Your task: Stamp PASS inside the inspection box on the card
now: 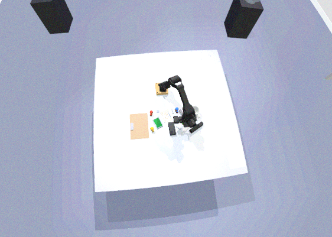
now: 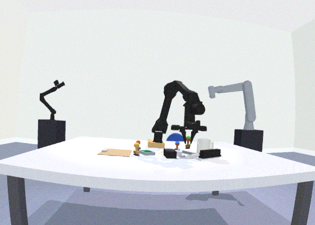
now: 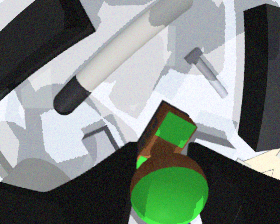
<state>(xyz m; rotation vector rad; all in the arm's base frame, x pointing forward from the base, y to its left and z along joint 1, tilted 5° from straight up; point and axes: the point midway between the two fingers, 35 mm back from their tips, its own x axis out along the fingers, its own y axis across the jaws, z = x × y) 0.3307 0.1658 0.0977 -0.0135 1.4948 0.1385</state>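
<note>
My gripper [image 2: 188,143] [image 3: 162,150] is shut on the green-topped stamp [image 2: 188,138] [image 3: 169,195], which hangs upright a little above the table. Its brown base shows a green patch in the wrist view; no lettering is readable. The green ink pad [image 1: 158,123] [image 2: 147,151] lies open to the left of the gripper in the top and exterior views. The pale card [image 1: 166,115] lies between the pad and the blue stamp, and a cream corner of it [image 3: 272,169] shows at the wrist view's right edge. The inspection box is too small to make out.
Red [image 1: 151,113], yellow [image 1: 152,129] and blue [image 1: 176,109] stamps stand around the pad and card. A brown board [image 1: 140,133] lies left. A white mug [image 2: 203,145] and black blocks [image 2: 170,154] [image 2: 209,153] stand near the gripper. A white rod [image 3: 111,55] and grey bolt [image 3: 209,76] lie below it.
</note>
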